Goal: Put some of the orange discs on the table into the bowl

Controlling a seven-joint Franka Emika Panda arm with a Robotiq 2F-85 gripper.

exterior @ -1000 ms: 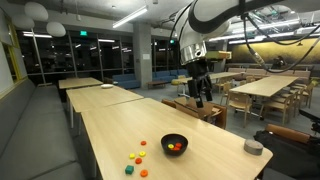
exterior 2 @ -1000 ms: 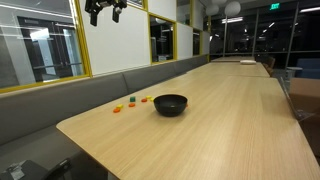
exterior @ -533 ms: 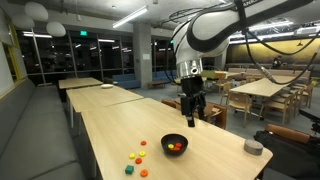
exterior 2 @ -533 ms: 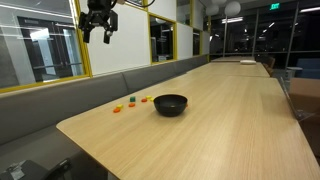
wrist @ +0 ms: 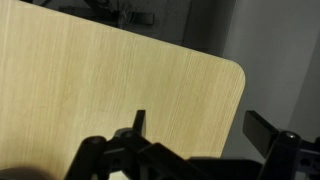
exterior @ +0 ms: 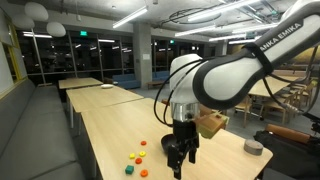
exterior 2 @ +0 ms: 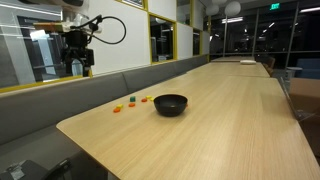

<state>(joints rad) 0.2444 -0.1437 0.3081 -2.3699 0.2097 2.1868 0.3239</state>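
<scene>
At the table's end: in the wrist view you look down on a rounded corner of the table (wrist: 215,78).
Tool: your tool (wrist: 195,118) has its fingers wide apart and holds nothing.
Bowl: the bowl (exterior 2: 170,104) stands near that end, with long bare wood beyond it.
Orange discs: the orange discs (exterior 2: 132,100) lie near the bowl, between it and a long edge.
Writing: "EMIKA" can be read on the arm (exterior: 240,70).

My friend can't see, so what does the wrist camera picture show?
The robot's gripper hangs open and empty above a light wooden table, near its rounded corner. Its two dark fingers poke in from the bottom.
</scene>
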